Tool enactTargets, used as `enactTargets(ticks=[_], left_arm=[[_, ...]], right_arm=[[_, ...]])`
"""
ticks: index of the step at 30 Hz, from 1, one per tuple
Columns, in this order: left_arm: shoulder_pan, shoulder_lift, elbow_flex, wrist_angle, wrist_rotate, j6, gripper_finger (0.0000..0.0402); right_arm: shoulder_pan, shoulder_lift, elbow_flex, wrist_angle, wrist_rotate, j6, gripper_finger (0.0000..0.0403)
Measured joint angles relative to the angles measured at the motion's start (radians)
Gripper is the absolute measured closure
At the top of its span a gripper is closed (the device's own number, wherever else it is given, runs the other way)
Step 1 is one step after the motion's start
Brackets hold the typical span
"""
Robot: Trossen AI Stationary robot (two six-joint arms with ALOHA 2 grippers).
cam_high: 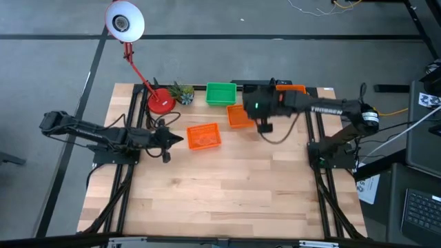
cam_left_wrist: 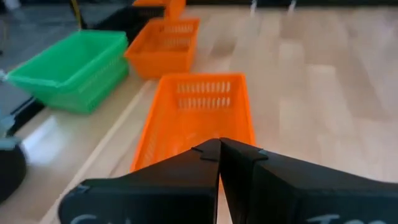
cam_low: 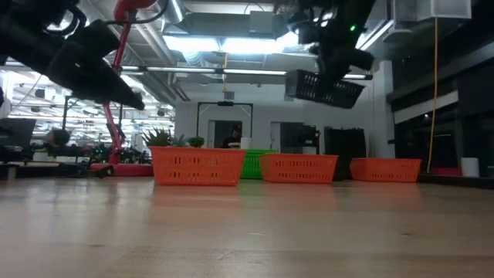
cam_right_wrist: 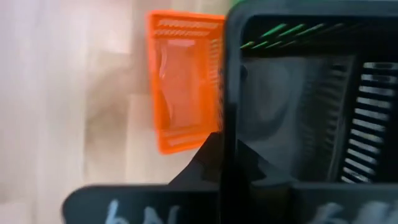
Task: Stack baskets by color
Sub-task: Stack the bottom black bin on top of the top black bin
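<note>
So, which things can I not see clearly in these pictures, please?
- Black basket, held in the air by the right gripper: in the high view the right arm covers it; in the right wrist view the edge cuts it off.
- Far orange basket: high view, mostly under the right arm.
- Green basket: low view, hidden behind the orange baskets.
- Left gripper, shut, holds nothing; its arm blocks the near end of the nearest orange basket.

A black mesh basket (cam_low: pixel 324 87) hangs tilted in the air, above three orange baskets (cam_high: pixel 204 136) (cam_high: pixel 239 116) (cam_high: pixel 291 87) and a green basket (cam_high: pixel 220 94), all upright along the far side.
</note>
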Motion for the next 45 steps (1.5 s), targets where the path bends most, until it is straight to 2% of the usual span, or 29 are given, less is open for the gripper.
enactTargets(ticks=[4, 7, 12, 17, 22, 29, 35, 40, 45], left_arm=[[0.054, -0.011, -0.05, 0.11, 0.106, 0.037, 0.0402], [0.094, -0.012, -0.061, 0.099, 0.119, 0.04, 0.0402], [0.134, -0.012, -0.071, 0.079, 0.154, 0.035, 0.0402], [0.146, -0.012, -0.071, 0.079, 0.173, 0.03, 0.0402], [0.146, -0.012, -0.071, 0.078, 0.173, 0.03, 0.0402], [0.146, -0.011, -0.071, 0.078, 0.173, 0.035, 0.0402], [0.146, -0.011, -0.071, 0.078, 0.173, 0.034, 0.0402], [0.146, -0.011, -0.071, 0.077, 0.173, 0.029, 0.0402], [0.146, -0.011, -0.071, 0.077, 0.173, 0.029, 0.0402]], right_arm=[[-0.143, 0.0, -0.013, 0.059, -0.114, -0.089, 0.0403], [-0.22, 0.009, -0.02, 0.093, -0.168, -0.139, 0.0403], [-0.314, 0.085, -0.021, 0.104, -0.18, -0.19, 0.0403], [-0.372, 0.202, -0.022, 0.217, -0.198, -0.244, 0.0403], [-0.418, 0.275, -0.022, 0.238, -0.198, -0.242, 0.0403], [-0.436, 0.29, -0.023, 0.239, -0.24, -0.238, 0.0397], [-0.436, 0.29, -0.023, 0.241, -0.242, -0.237, 0.0356], [-0.436, 0.29, -0.023, 0.239, -0.167, -0.236, 0.0313], [-0.434, 0.287, -0.023, 0.229, -0.168, -0.187, 0.0288]])
